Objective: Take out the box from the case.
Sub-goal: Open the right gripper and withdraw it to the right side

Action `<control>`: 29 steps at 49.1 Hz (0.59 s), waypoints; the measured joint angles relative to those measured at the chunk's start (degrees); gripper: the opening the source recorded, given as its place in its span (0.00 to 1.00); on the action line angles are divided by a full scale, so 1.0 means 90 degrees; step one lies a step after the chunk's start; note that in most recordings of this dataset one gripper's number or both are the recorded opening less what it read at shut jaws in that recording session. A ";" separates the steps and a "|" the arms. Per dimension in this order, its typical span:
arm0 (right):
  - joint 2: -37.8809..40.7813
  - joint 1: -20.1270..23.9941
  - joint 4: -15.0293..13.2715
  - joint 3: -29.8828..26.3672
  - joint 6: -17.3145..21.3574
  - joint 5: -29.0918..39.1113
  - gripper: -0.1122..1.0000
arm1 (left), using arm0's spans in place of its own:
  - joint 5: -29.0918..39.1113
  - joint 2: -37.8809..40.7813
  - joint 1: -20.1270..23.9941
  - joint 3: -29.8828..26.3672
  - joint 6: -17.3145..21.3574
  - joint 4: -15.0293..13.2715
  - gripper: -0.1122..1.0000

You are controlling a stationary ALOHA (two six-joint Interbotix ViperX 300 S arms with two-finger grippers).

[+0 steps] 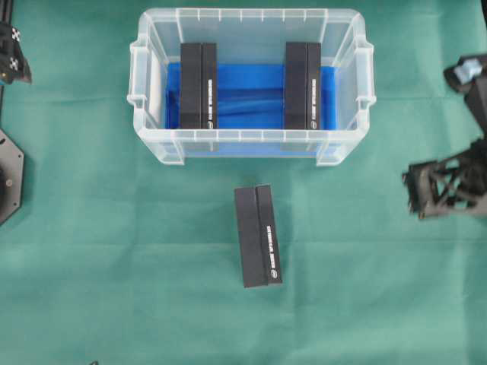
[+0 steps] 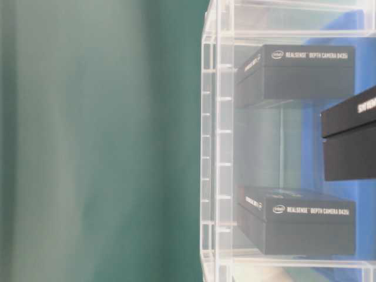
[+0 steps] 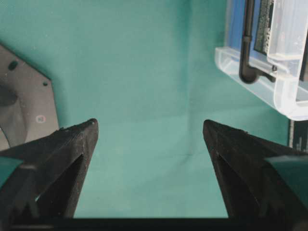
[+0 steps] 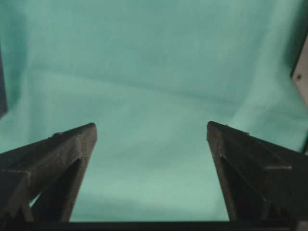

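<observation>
The case is a clear plastic tub with a blue cloth on its bottom, standing at the back middle of the table. Two black boxes stand in it, one at the left and one at the right. A third black box lies outside on the green cloth, in front of the case. My right gripper hovers open and empty at the right, away from the case. My left gripper is open over bare cloth, with a corner of the case up to its right.
Green cloth covers the whole table. The left arm's base plate sits at the left edge. The table-level view shows the case's ribbed wall with the boxes behind it.
</observation>
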 measured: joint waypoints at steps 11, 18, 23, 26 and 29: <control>-0.0342 -0.1221 -0.0049 0.0254 -0.1055 -0.0127 0.94 | -0.0010 0.0010 0.0000 0.0000 0.0000 0.0000 0.91; -0.0352 -0.2061 -0.0078 0.0264 -0.1914 -0.0361 0.94 | -0.0010 0.0020 -0.0010 0.0000 -0.0010 0.0000 0.91; -0.0312 -0.2783 -0.0078 0.0264 -0.2607 -0.0566 0.94 | -0.0010 0.0020 -0.0010 0.0000 -0.0010 0.0000 0.91; -0.0273 -0.3203 -0.0068 0.0264 -0.2959 -0.0664 0.94 | -0.0010 0.0020 -0.0010 0.0000 -0.0010 0.0000 0.91; -0.0225 -0.3574 -0.0068 0.0264 -0.3252 -0.0742 0.94 | -0.0010 0.0020 -0.0010 0.0000 -0.0020 0.0000 0.91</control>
